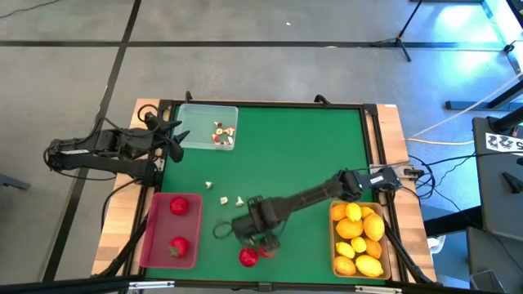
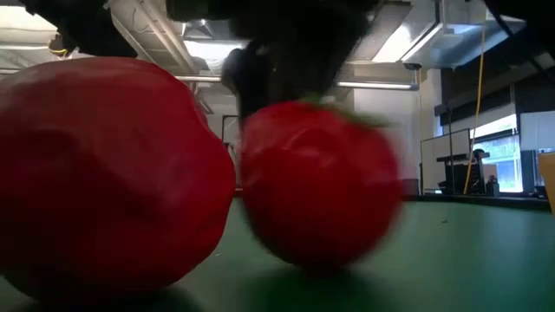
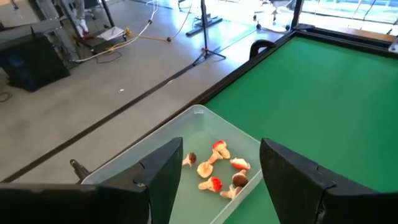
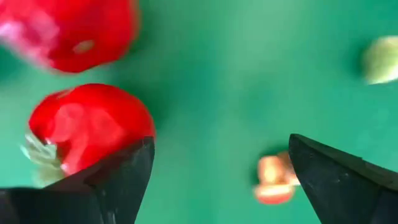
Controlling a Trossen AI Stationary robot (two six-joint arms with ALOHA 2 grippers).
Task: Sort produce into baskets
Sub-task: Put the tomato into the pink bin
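My right gripper (image 1: pixel 260 242) is open, low over the green table near its front edge, above two red strawberries (image 1: pixel 248 257). In the right wrist view one strawberry (image 4: pixel 87 127) with a green top lies right at one finger. The other strawberry (image 4: pixel 68 31) lies beyond it. A small white-and-red bit (image 4: pixel 273 180) lies on the table between the fingers. My left gripper (image 1: pixel 181 139) is open and empty by the clear tray (image 1: pixel 196 114), which holds several white-and-red bits (image 3: pixel 214 171). My right gripper is open over the nearer strawberry (image 4: pixel 93 118), which lies on the table at the outer side of one finger (image 4: pixel 118 177). I cannot tell whether that finger touches it.
The red tray (image 1: pixel 155 237) at the front left holds two strawberries. The tan tray (image 1: pixel 335 245) at the front right holds several lemons and some orange fruits. Three loose small bits (image 1: pixel 225 198) lie on the table between the clear tray and my right gripper.
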